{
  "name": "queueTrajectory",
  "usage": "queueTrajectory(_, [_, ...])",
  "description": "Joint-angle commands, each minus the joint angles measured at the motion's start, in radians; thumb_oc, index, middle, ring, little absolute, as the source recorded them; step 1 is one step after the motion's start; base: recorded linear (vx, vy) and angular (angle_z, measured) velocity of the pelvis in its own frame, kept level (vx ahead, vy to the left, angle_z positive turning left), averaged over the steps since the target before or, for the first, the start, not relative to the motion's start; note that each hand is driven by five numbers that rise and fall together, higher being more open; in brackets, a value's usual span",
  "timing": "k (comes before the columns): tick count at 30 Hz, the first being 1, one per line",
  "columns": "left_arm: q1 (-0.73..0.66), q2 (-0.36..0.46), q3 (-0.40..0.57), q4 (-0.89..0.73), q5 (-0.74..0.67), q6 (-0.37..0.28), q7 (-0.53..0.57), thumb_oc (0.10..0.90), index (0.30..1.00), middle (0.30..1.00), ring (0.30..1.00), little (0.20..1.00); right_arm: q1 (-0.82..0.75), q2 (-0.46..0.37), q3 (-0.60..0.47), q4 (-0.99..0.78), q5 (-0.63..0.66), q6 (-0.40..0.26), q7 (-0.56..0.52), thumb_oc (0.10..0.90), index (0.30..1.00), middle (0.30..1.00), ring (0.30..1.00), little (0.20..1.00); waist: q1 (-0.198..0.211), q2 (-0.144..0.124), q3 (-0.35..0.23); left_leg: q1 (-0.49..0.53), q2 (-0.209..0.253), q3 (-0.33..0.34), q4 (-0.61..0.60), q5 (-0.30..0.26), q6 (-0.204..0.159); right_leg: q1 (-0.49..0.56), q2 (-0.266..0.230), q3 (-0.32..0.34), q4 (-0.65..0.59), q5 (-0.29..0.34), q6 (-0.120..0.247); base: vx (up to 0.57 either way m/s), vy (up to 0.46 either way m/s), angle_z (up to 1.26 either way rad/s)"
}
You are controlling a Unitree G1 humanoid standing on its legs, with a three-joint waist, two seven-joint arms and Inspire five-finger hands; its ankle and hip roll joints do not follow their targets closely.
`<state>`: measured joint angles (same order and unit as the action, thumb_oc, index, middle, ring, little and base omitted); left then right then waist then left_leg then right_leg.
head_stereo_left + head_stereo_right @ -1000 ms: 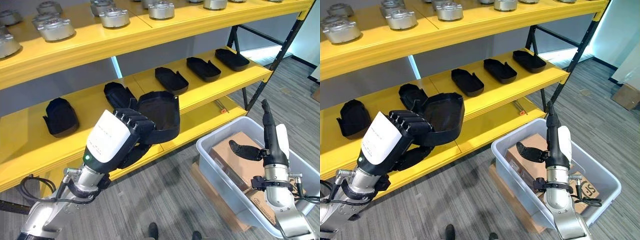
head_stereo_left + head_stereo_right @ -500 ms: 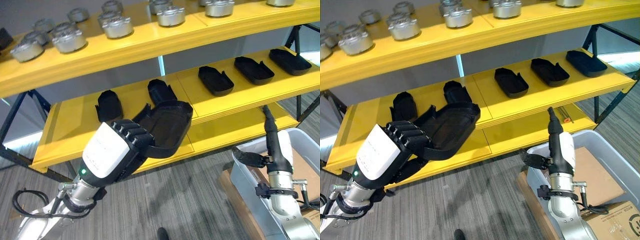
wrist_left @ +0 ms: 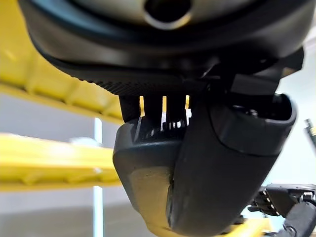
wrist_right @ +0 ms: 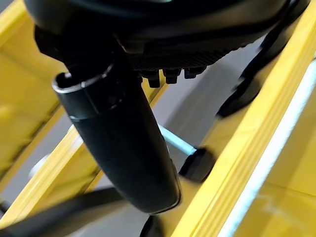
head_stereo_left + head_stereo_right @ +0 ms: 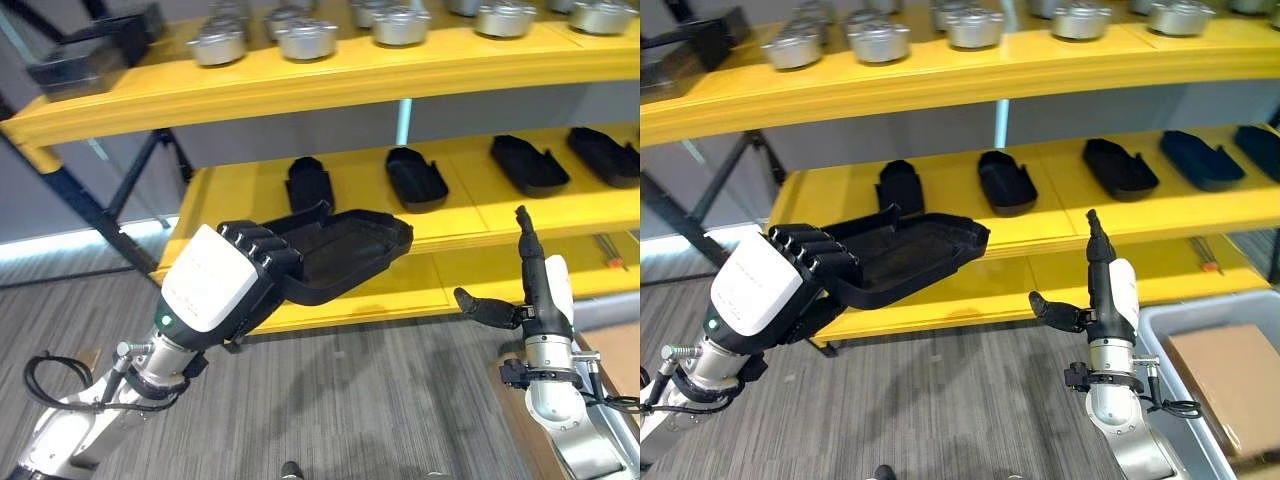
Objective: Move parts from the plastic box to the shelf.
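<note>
Swinging left since a second ago, my camera now faces the shelf's left end, the plastic box pushed to 4 o'clock. My left hand has fingers clenched on the black tray part, held level before the middle shelf, ready to slide in. My right hand idles at 3 o'clock, fingers straight, empty.

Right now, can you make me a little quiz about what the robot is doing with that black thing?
1. True or false: the left robot hand holds a black plastic tray-shaped part.
2. The right robot hand is: A open and holding nothing, B holding a silver metal part, C closed on a box.
3. Fill in: the yellow metal shelf has black parts on its ____ level.

Key: 1 true. 2 A. 3 middle.
</note>
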<state>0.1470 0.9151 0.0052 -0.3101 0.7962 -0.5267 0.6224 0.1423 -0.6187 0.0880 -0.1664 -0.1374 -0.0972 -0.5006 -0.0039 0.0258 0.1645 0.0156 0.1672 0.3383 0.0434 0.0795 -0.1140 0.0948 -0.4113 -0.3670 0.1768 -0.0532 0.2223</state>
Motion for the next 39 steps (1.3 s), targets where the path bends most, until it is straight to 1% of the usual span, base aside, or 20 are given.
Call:
queueTrajectory(1, [-0.091, -0.03, 0.143, -0.096, -0.079, -0.007, 0.113, 0.4, 0.3, 0.3, 0.3, 0.3, -0.105, -0.031, -0.109, -0.107, -0.085, -0.047, -0.056, 0.9, 1.0, 1.0, 1.0, 1.0, -0.013, -0.007, -0.056, 0.058, 0.046, 0.021, 0.013, -0.068, 0.014, -0.009, -0.029, -0.029, -0.01, 0.173, -0.036, 0.03, 0.355, 0.0])
queueTrajectory(4, [-0.068, -0.021, 0.185, -0.083, -0.095, -0.052, 0.134, 0.4, 0.3, 0.3, 0.3, 0.3, -0.089, -0.026, -0.127, -0.123, -0.115, -0.051, -0.024, 0.9, 1.0, 1.0, 1.0, 1.0, 0.002, -0.018, -0.065, 0.064, 0.008, 0.035, 0.038, -0.115, 0.033, -0.012, -0.078, -0.032, -0.036, 0.269, 0.009, 0.07, 0.386, -0.13])
queueTrajectory(7, [-0.059, -0.014, 0.196, -0.08, -0.086, -0.048, 0.13, 0.4, 0.3, 0.3, 0.3, 0.3, -0.108, -0.004, -0.117, -0.13, -0.101, -0.056, 0.002, 0.9, 1.0, 1.0, 1.0, 1.0, 0.023, -0.029, -0.056, 0.08, -0.009, 0.108, 0.042, -0.145, 0.045, -0.059, -0.114, -0.116, -0.029, 0.38, 0.039, -0.04, 0.275, -0.33])
queueTrajectory(8, [-0.06, -0.011, 0.196, -0.08, -0.085, -0.043, 0.129, 0.4, 0.3, 0.3, 0.3, 0.3, -0.114, -0.002, -0.114, -0.131, -0.099, -0.055, 0.006, 0.9, 1.0, 1.0, 1.0, 1.0, 0.028, -0.029, -0.055, 0.084, -0.01, 0.12, 0.04, -0.147, 0.046, -0.066, -0.117, -0.134, -0.025, 0.386, 0.039, -0.06, 0.239, -0.7])
queueTrajectory(9, [-0.063, -0.002, 0.196, -0.079, -0.086, -0.028, 0.126, 0.4, 0.3, 0.3, 0.3, 0.3, -0.132, 0.001, -0.101, -0.135, -0.09, -0.052, 0.022, 0.9, 1.0, 1.0, 1.0, 1.0, 0.039, -0.026, -0.052, 0.094, -0.014, 0.152, 0.031, -0.153, 0.052, -0.086, -0.116, -0.188, -0.003, 0.383, 0.039, -0.02, 0.233, -0.71])
queueTrajectory(12, [-0.078, 0.007, 0.195, -0.072, -0.114, -0.027, 0.108, 0.4, 0.3, 0.3, 0.3, 0.3, -0.142, 0.004, -0.08, -0.144, -0.11, -0.037, 0.033, 0.9, 1.0, 1.0, 1.0, 1.0, 0.035, -0.028, -0.047, 0.105, -0.041, 0.157, 0.008, -0.161, 0.069, -0.107, -0.063, -0.193, 0.029, 0.332, 0.035, 0.04, 0.189, -0.67])
queueTrajectory(14, [-0.077, -0.003, 0.197, -0.079, -0.123, -0.035, 0.096, 0.4, 0.3, 0.3, 0.3, 0.3, -0.125, 0.01, -0.073, -0.162, -0.117, -0.037, 0.024, 0.9, 1.0, 1.0, 1.0, 1.0, 0.019, -0.036, -0.043, 0.114, -0.061, 0.155, -0.007, -0.163, 0.084, -0.123, 0.004, -0.177, 0.025, 0.284, 0.023, 0.12, 0.125, -0.11])
queueTrajectory(15, [-0.061, -0.022, 0.195, -0.095, -0.11, -0.033, 0.098, 0.4, 0.3, 0.3, 0.3, 0.3, -0.112, 0.009, -0.074, -0.17, -0.127, -0.048, 0.03, 0.9, 1.0, 1.0, 1.0, 1.0, 0.002, -0.044, -0.039, 0.126, -0.076, 0.141, -0.023, -0.161, 0.085, -0.138, 0.077, -0.149, -0.032, 0.245, 0.004, 0.18, 0.053, 0.12])
queueTrajectory(16, [-0.052, -0.036, 0.192, -0.105, -0.095, -0.035, 0.101, 0.4, 0.3, 0.3, 0.3, 0.3, -0.098, 0.01, -0.074, -0.172, -0.144, -0.058, 0.021, 0.9, 1.0, 1.0, 1.0, 1.0, -0.014, -0.044, -0.037, 0.13, -0.087, 0.11, -0.034, -0.165, 0.086, -0.148, 0.132, -0.09, -0.092, 0.229, -0.003, 0.2, -0.043, 0.16])
queueTrajectory(17, [-0.047, -0.051, 0.181, -0.111, -0.086, -0.047, 0.102, 0.4, 0.3, 0.3, 0.3, 0.3, -0.065, 0.009, -0.085, -0.172, -0.158, -0.067, 0.005, 0.9, 1.0, 1.0, 1.0, 1.0, -0.048, -0.047, -0.033, 0.126, -0.108, 0.066, -0.045, -0.156, 0.098, -0.184, 0.168, 0.014, -0.142, 0.257, -0.022, 0.18, -0.078, 0.15])
queueTrajectory(18, [-0.05, -0.057, 0.173, -0.116, -0.088, -0.058, 0.098, 0.4, 0.3, 0.3, 0.3, 0.3, -0.036, 0.006, -0.106, -0.169, -0.152, -0.076, -0.005, 0.9, 1.0, 1.0, 1.0, 1.0, -0.076, -0.047, -0.03, 0.127, -0.12, 0.021, -0.053, -0.159, 0.108, -0.212, 0.188, 0.105, -0.147, 0.272, -0.024, 0.15, -0.072, 0.44])
queueTrajectory(19, [-0.051, -0.06, 0.168, -0.118, -0.09, -0.059, 0.095, 0.4, 0.3, 0.3, 0.3, 0.3, -0.022, 0.004, -0.116, -0.169, -0.147, -0.082, -0.008, 0.9, 1.0, 1.0, 1.0, 1.0, -0.084, -0.046, -0.034, 0.125, -0.125, 0.007, -0.056, -0.161, 0.113, -0.223, 0.193, 0.131, -0.146, 0.276, -0.022, 0.18, -0.077, 1.2])
queueTrajectory(20, [-0.048, -0.065, 0.159, -0.125, -0.084, -0.062, 0.098, 0.4, 0.3, 0.3, 0.3, 0.3, 0.004, -0.005, -0.145, -0.159, -0.131, -0.104, -0.019, 0.9, 1.0, 1.0, 1.0, 1.0, -0.104, -0.045, -0.043, 0.128, -0.124, 0.008, -0.067, -0.158, 0.113, -0.213, 0.223, 0.16, -0.154, 0.241, -0.026, 0.2, -0.134, 1.59])
queueTrajectory(21, [-0.055, -0.061, 0.145, -0.12, -0.079, -0.049, 0.105, 0.4, 0.3, 0.3, 0.3, 0.3, -0.001, -0.018, -0.143, -0.152, -0.119, -0.104, -0.031, 0.9, 1.0, 1.0, 1.0, 1.0, -0.107, -0.044, -0.052, 0.131, -0.117, 0.02, -0.077, -0.148, 0.105, -0.183, 0.239, 0.142, -0.169, 0.208, -0.032, 0.19, -0.138, 1.43])
queueTrajectory(25, [-0.069, -0.057, 0.117, -0.116, -0.08, 0.003, 0.115, 0.4, 0.3, 0.3, 0.3, 0.3, -0.019, -0.027, -0.118, -0.135, -0.113, -0.102, -0.041, 0.9, 1.0, 1.0, 1.0, 1.0, -0.108, -0.034, -0.067, 0.138, -0.108, 0.032, -0.075, -0.144, 0.096, -0.138, 0.256, 0.137, -0.18, 0.17, -0.052, 0.17, -0.116, 0.36])
queueTrajectory(30, [-0.045, -0.07, 0.138, -0.115, -0.083, 0.029, 0.156, 0.4, 0.3, 0.3, 0.3, 0.3, -0.019, -0.036, -0.105, -0.148, -0.129, -0.112, -0.061, 0.9, 1.0, 1.0, 1.0, 1.0, -0.108, -0.029, -0.076, 0.137, -0.1, 0.048, -0.051, -0.157, 0.091, -0.111, 0.275, 0.134, -0.18, 0.135, -0.077, 0.13, -0.108, -0.13])
queueTrajectory(31, [-0.04, -0.076, 0.145, -0.109, -0.082, 0.046, 0.171, 0.4, 0.3, 0.3, 0.3, 0.3, -0.02, -0.038, -0.103, -0.144, -0.12, -0.119, -0.067, 0.9, 1.0, 1.0, 1.0, 1.0, -0.107, -0.029, -0.077, 0.131, -0.096, 0.055, -0.02, -0.167, 0.09, -0.106, 0.282, 0.128, -0.168, 0.115, -0.089, 0.11, -0.141, -0.02])
queueTrajectory(37, [-0.053, -0.094, 0.141, -0.081, -0.093, 0.119, 0.233, 0.4, 0.3, 0.3, 0.3, 0.3, -0.044, -0.055, -0.085, -0.122, -0.127, -0.139, -0.068, 0.9, 1.0, 1.0, 1.0, 1.0, -0.098, -0.021, -0.064, 0.07, -0.054, 0.058, 0.208, -0.126, 0.053, -0.095, 0.312, 0.101, -0.094, 0.026, -0.156, 0.09, -0.163, -0.06])
queueTrajectory(38, [-0.069, -0.099, 0.132, -0.077, -0.097, 0.141, 0.238, 0.4, 0.3, 0.3, 0.3, 0.3, -0.055, -0.063, -0.079, -0.116, -0.131, -0.134, -0.074, 0.9, 1.0, 1.0, 1.0, 1.0, -0.097, -0.024, -0.055, 0.035, -0.022, 0.059, 0.309, -0.074, 0.024, -0.082, 0.319, 0.1, -0.087, 0.009, -0.176, 0.07, -0.148, -0.02])
queueTrajectory(39, [-0.077, -0.104, 0.128, -0.075, -0.1, 0.152, 0.234, 0.4, 0.3, 0.3, 0.3, 0.3, -0.061, -0.066, -0.074, -0.113, -0.138, -0.134, -0.077, 0.9, 1.0, 1.0, 1.0, 1.0, -0.094, -0.03, -0.05, 0.009, -0.013, 0.054, 0.362, -0.056, 0.017, -0.072, 0.319, 0.104, -0.085, 0.0, -0.184, 0.07, -0.171, -0.02])
